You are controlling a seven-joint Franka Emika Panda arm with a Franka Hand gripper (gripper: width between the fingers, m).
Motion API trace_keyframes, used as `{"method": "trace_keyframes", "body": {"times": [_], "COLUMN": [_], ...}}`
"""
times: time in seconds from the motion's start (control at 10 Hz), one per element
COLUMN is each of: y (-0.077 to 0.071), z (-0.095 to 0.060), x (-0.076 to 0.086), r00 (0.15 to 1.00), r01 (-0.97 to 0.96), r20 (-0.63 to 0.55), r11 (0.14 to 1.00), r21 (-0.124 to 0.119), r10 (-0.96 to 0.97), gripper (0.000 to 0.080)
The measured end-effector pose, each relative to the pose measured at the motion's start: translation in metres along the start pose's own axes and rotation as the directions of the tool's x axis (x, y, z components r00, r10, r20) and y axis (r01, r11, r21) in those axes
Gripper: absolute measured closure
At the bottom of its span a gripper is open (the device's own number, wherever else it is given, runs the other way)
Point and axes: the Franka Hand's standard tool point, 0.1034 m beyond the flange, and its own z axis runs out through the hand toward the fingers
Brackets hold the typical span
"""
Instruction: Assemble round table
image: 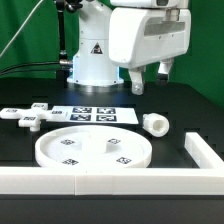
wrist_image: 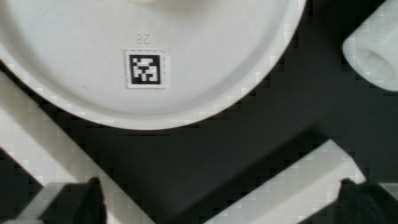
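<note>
Round table parts lie loose and unjoined on the bench [image: 192, 112]. The flat disc [image: 92, 150] rests tagged face up, just beside the front border wall [image: 110, 182], a position that would likely let the wall brace it. To the exterior view's right, apart from the disc, the post [image: 155, 123] lies on its side. The cross-shaped piece [image: 25, 117] lies at the exterior view's left, beside the marker board [image: 95, 115]. The end effector [image: 150, 80] hangs above the bench by the disc's right side, its fingers [wrist_image: 71, 205] spread wide and holding nothing. Judgement: no joint is made yet, and a first pick is pending.
</note>
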Motion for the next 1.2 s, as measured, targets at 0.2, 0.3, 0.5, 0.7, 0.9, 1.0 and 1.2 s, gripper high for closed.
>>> {"method": "trace_keyframes", "body": {"times": [0.2, 0.3, 0.5, 0.7, 0.9, 1.0, 1.2], "y": [0.006, 0.009, 0.019, 0.021, 0.021, 0.021, 0.018], "z": [0.018, 0.024, 0.044, 0.063, 0.081, 0.083, 0.090], "x": [-0.027, -0.034, -0.048, -0.052, -0.057, -0.058, -0.061], "r00": [0.999, 0.999, 0.996, 0.997, 0.997, 0.998, 0.998], "r01": [0.037, 0.051, 0.083, 0.079, 0.072, 0.070, 0.066], "r20": [-0.005, -0.008, -0.011, -0.010, -0.001, 0.000, 0.005], "r11": [0.999, 0.999, 0.997, 0.997, 0.997, 0.997, 0.997], "r21": [-0.004, -0.005, -0.003, 0.011, 0.036, 0.039, 0.050], "r10": [-0.037, -0.051, -0.083, -0.079, -0.072, -0.071, -0.067], "gripper": [0.0150, 0.0150, 0.0150, 0.0150, 0.0150, 0.0150, 0.0150]}}
